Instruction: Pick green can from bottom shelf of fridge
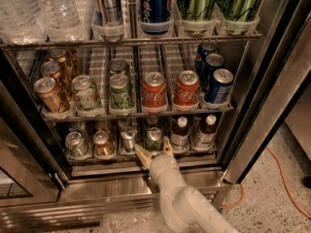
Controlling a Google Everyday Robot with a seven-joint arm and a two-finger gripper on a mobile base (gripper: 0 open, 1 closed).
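Warm indoor light, brightest at 12 o'clock; the bottom shelf (109,162) lies shadowed, glare streaks the steel base of the fridge (97,191) at 7 o'clock, the pale gripper (155,150) at 6 o'clock well lit, jaws apart

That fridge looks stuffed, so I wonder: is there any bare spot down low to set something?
The bottom shelf is crowded in front: cans and two brown bottles, with the open gripper at the green can. Bare room lies on the steel sill, left and right of the arm.
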